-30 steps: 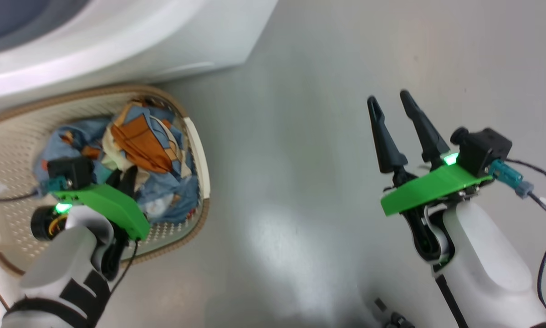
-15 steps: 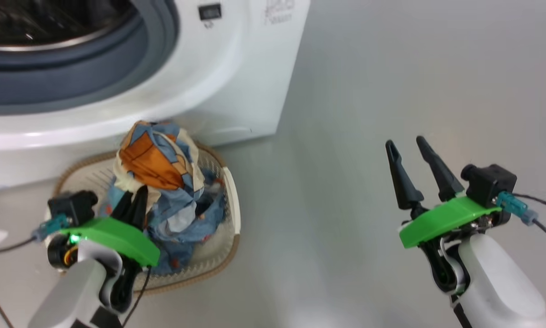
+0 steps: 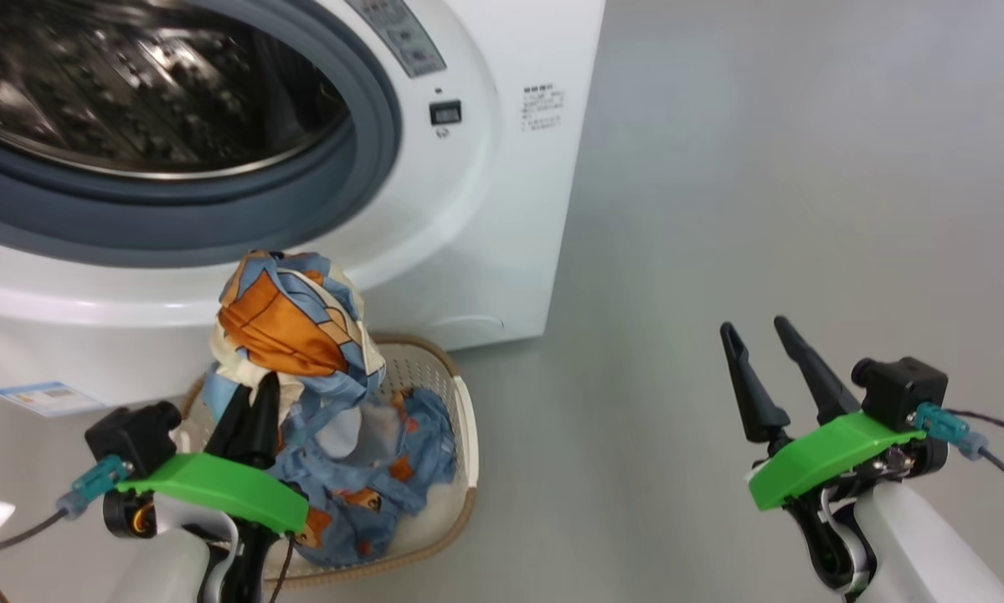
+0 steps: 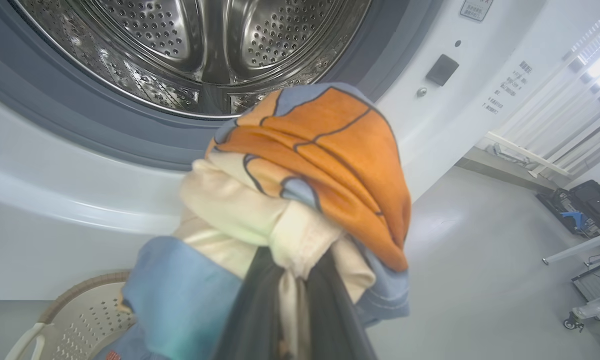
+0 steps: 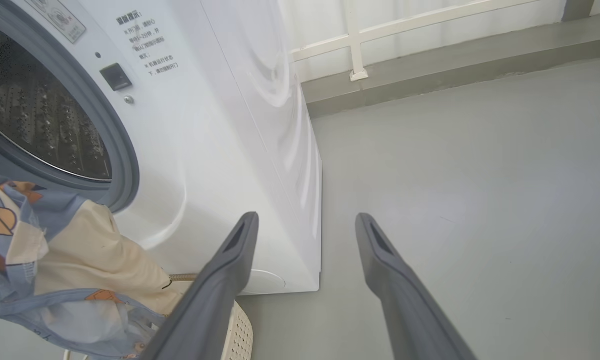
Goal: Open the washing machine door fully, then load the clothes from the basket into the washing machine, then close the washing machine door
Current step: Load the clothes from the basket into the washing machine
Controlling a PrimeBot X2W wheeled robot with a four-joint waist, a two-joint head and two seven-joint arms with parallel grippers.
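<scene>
The washing machine (image 3: 485, 209) stands at the upper left with its steel drum (image 3: 133, 84) open to view; its door is out of view. My left gripper (image 3: 253, 392) is shut on a bunch of the clothes (image 3: 288, 322), blue, orange and cream, raised above the basket (image 3: 461, 435). More blue fabric trails down into the basket. In the left wrist view the bunch (image 4: 320, 170) hangs in front of the drum's lower edge (image 4: 199, 40). My right gripper (image 3: 757, 331) stands open over bare floor, far to the right, holding nothing.
Grey floor (image 3: 761, 167) stretches to the right of the machine. A low ledge and white railing (image 5: 430, 45) run along the far wall. Dark equipment and a stand (image 4: 585, 210) sit at the far right of the left wrist view.
The head camera has tilted up, bringing the drum into view. My left gripper has lifted the bunch of clothes out of the basket, toward the machine's opening. The right gripper stays open.
</scene>
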